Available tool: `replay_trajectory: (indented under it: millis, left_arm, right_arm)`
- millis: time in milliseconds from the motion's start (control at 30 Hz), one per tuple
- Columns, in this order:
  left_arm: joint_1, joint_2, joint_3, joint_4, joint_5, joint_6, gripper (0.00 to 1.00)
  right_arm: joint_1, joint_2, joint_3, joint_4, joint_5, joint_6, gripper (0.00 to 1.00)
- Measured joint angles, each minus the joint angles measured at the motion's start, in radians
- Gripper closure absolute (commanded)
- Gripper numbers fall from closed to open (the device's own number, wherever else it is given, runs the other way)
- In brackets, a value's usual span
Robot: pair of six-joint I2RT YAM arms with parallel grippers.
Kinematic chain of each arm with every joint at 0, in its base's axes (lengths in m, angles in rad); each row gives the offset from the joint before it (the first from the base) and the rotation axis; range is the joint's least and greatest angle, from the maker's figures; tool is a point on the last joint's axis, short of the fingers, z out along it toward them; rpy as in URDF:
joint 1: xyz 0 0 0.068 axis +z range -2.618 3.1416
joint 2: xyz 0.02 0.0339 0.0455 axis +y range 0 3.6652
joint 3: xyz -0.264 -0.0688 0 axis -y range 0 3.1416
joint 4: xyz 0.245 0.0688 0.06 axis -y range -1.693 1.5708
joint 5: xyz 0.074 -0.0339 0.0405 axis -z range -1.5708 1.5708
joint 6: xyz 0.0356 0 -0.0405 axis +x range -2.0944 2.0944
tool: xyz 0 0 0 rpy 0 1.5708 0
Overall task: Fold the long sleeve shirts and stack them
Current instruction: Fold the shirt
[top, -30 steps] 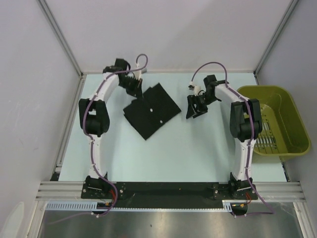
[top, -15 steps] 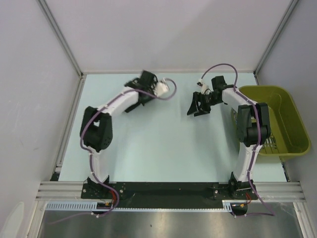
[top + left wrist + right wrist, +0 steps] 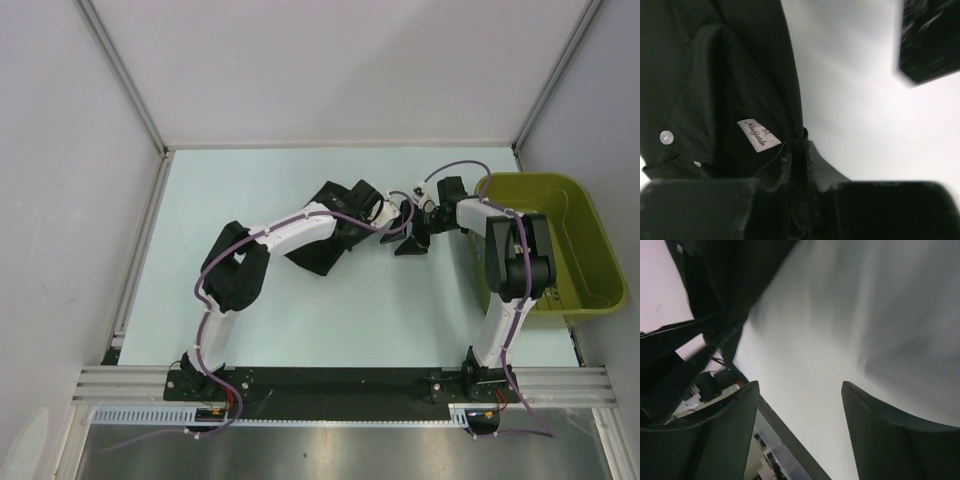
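While the left gripper, nearly closed, pinches a fold of the black shirt bunched at table centre, the right gripper gapes empty at its 4 o'clock. Risks: the thin pinch slipping and undoing the fold; the close-set wrists colliding.

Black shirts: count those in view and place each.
1: the black shirt lies bunched mid-table, left of the olive basket. More may be layered inside the bundle.

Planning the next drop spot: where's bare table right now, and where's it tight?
Bare: the table's far-left corner, and the near-middle strip between the arm bases. Crowded: mid-right, where the left gripper, black shirt and right gripper bunch beside the olive-green basket.
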Motion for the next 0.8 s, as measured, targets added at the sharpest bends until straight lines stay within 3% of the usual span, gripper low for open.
replay_trajectory:
  millis: [67, 133, 333, 533, 633, 700, 733, 800]
  left_arm:
    - [0.000, 0.000, 0.012, 0.000, 0.051, -0.043, 0.52]
    - [0.005, -0.006, 0.015, -0.005, 0.109, -0.085, 0.37]
    - [0.099, -0.165, -0.095, -0.026, 0.336, -0.136, 0.32]
    - [0.358, -0.399, -0.189, 0.015, 0.497, -0.178, 0.30]
    - [0.470, -0.479, -0.278, 0.058, 0.542, -0.216, 0.30]
    - [0.507, -0.500, -0.327, 0.075, 0.563, -0.241, 0.28]
    - [0.523, -0.507, -0.352, 0.086, 0.575, -0.254, 0.28]
    - [0.552, -0.515, -0.402, 0.105, 0.595, -0.275, 0.28]
  right_arm:
    - [-0.003, -0.032, -0.032, 0.036, 0.001, 0.053, 0.20]
    - [-0.003, -0.061, -0.061, 0.076, 0.002, 0.111, 0.16]
    - [0.019, -0.100, -0.166, 0.248, 0.033, 0.320, 0.07]
    - [0.108, -0.076, -0.259, 0.443, 0.077, 0.539, 0.08]
    - [0.149, -0.054, -0.275, 0.575, 0.097, 0.637, 0.12]
    - [0.166, -0.032, -0.275, 0.639, 0.105, 0.684, 0.23]
    - [0.172, -0.020, -0.275, 0.672, 0.109, 0.703, 0.37]
    - [0.182, 0.009, -0.273, 0.728, 0.124, 0.735, 0.54]
